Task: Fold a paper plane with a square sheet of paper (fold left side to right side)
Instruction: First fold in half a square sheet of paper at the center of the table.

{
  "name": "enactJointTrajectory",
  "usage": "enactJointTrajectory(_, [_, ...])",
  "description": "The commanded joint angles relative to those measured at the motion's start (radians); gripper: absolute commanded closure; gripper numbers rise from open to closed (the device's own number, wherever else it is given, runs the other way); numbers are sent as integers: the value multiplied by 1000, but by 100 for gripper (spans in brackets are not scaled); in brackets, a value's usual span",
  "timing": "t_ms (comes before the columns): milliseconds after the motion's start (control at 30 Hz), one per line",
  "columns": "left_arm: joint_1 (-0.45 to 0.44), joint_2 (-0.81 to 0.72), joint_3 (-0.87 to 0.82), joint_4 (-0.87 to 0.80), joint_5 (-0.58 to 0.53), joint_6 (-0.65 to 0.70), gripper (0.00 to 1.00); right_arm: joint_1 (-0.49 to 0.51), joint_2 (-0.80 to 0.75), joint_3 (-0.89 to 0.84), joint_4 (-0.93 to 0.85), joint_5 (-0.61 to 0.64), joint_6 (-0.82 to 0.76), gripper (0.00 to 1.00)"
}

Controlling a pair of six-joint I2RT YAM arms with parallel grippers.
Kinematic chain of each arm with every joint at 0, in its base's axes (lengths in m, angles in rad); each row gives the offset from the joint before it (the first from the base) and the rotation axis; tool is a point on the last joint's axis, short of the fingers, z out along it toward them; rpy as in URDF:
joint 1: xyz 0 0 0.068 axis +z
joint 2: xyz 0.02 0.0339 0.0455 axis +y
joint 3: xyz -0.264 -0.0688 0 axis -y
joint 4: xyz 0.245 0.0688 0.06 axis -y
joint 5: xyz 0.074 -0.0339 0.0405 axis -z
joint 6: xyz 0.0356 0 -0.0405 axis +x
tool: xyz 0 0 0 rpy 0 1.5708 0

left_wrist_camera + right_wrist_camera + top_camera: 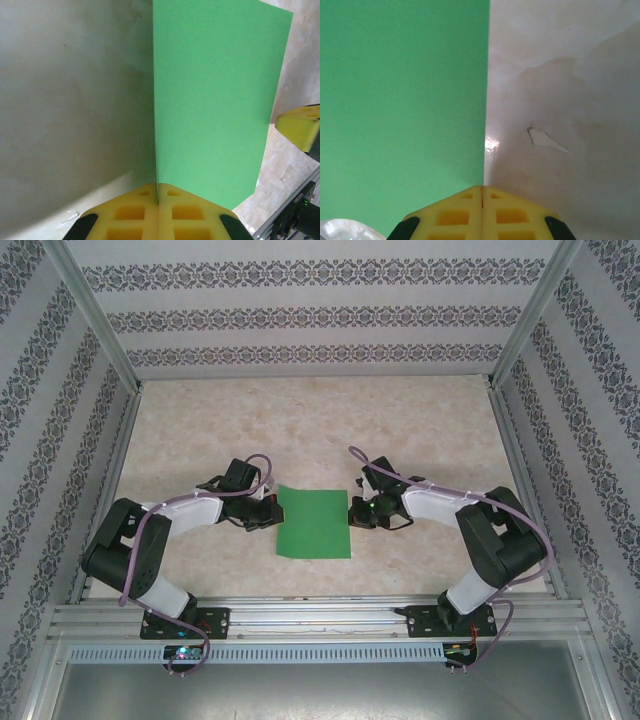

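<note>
The left hand [158, 212] had its yellow pads pressed together on one edge of the bright green square sheet of paper [215, 100]. Beside the sheet's opposite edge, the right hand [300, 130] had both yellow pads together. The marbled desk [75, 110] lay around them, with a metal rail [292, 215] at its near side.
</note>
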Motion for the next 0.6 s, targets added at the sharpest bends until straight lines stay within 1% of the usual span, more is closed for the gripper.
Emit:
enactJointTrajectory(0, [-11,-28,14,-3,16,-16,94,14,31,28,1,31,9,96])
enactJointTrajectory(200, [-13,-57,20,22,54,-32,87,20,58,28,-14,44,3,96])
enactJointTrajectory(300, [-23,-65,26,35,73,-43,78,25,68,28,-17,48,2,96])
enactJointTrajectory(367, [-28,-71,30,53,90,-56,68,26,74,28,-18,49,2,96])
enactJointTrajectory(567, [-53,-71,47,108,121,-89,54,30,87,28,-20,53,3,97])
